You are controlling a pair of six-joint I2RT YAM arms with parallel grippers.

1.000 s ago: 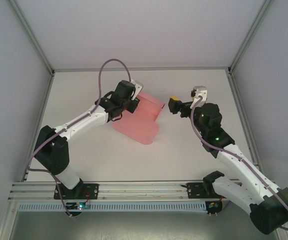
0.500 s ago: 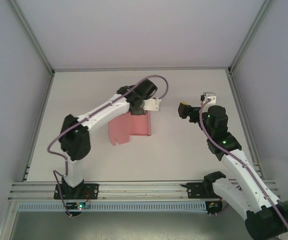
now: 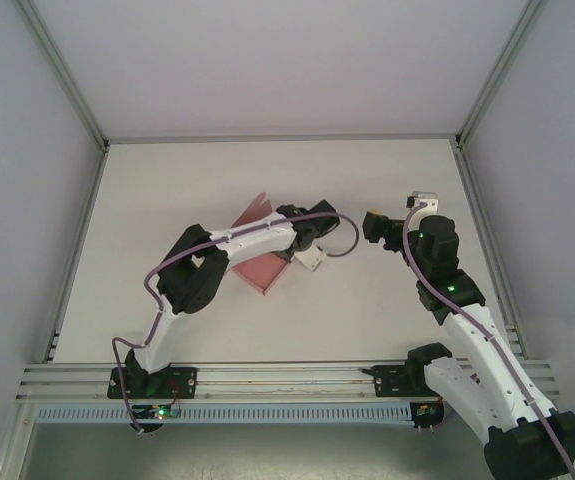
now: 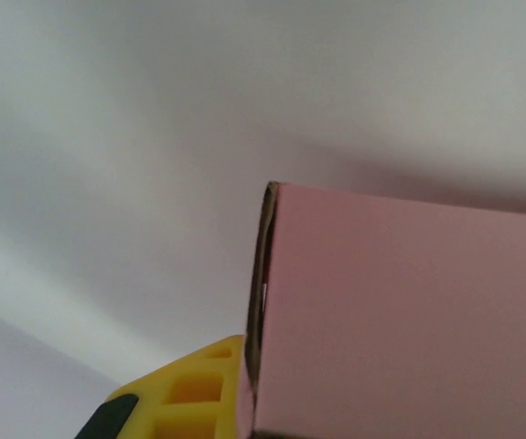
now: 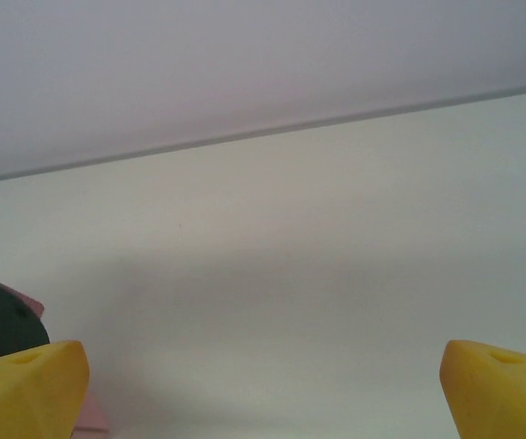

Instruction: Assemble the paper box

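The pink paper box [image 3: 264, 272] lies near the table's middle, partly under my left arm, with one flap [image 3: 257, 208] sticking up behind the arm. My left gripper [image 3: 290, 251] is bent down over the box's right edge. In the left wrist view the pink card [image 4: 409, 320] stands close up, its edge pressed against my yellow finger [image 4: 194, 389]; the other finger is hidden behind the card. My right gripper [image 3: 375, 225] hovers to the right of the box, apart from it. Its yellow fingertips [image 5: 25, 389] stand wide open with bare table between them.
The white table [image 3: 367, 300] is fenced by a metal frame with posts at the back corners [image 3: 104, 143]. A purple cable [image 3: 339, 235] loops off the left wrist toward the right gripper. Both arm bases sit on the near rail [image 3: 267, 380].
My left arm has folded in and swung its wrist right and nearer, turning the pink card with it. The right gripper has drifted slightly right and stayed open.
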